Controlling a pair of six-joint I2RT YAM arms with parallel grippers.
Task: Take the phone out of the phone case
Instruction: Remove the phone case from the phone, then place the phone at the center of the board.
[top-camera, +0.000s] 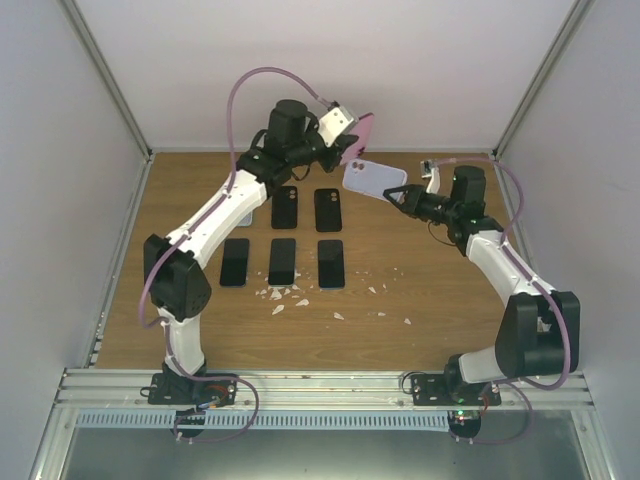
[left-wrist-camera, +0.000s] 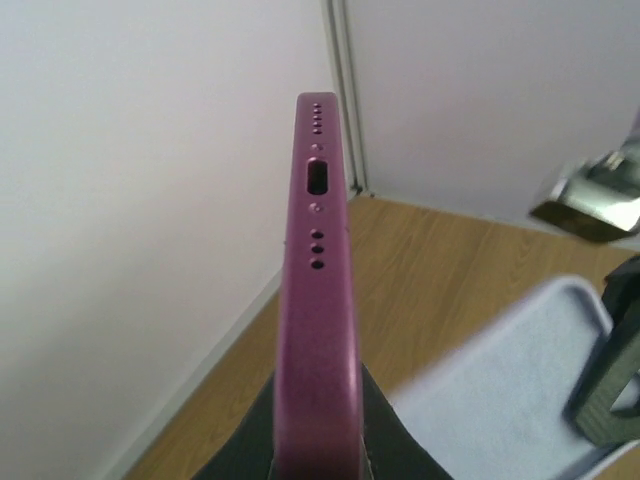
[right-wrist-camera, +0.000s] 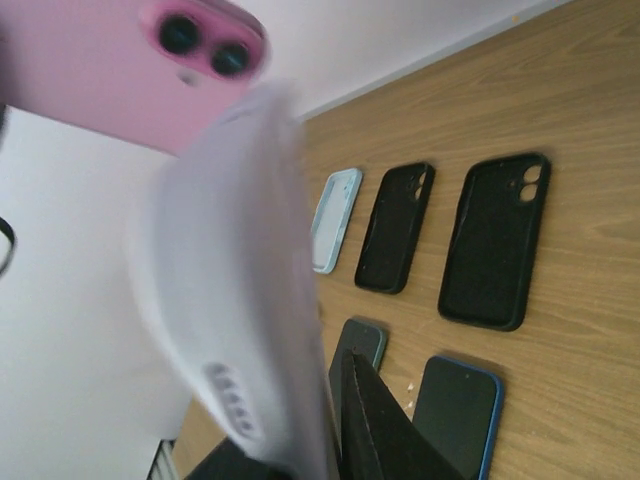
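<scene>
Status: phone and case look separated. What's left, I'd say, is setting both down.

- Left fingers (left-wrist-camera: 378, 445) are clamped on the pink phone (top-camera: 360, 130), holding it in the air over the far middle of the worktop (top-camera: 450, 300). The left wrist view looks straight up its bottom edge, with port and speaker holes visible. There's no case rim around it, so it's bare.
- Right fingers (right-wrist-camera: 365, 430) are closed on the lavender case (top-camera: 365, 178), also in the air, just right of and nearer than the phone. The left wrist view shows a raised lip with a hollow inside, so I read it as empty. It's blurred in the right wrist view, so I can't see exactly where my pads sit on it.
- There's no clear gap between phone and case in the top view. The right wrist view has the phone's two camera lenses above and left of the case, not touching.

Below me on the worktop:
- Far row: empty cases (right-wrist-camera: 490, 240), two black and one pale blue.
- Near row: three dark phones (top-camera: 282, 260).
- Nearer than those: white scraps (top-camera: 285, 298).

Judgement for the next move: case probably goes to the far row and phone to the near row. The rows are tight, so watch the neighbours when lowering.
</scene>
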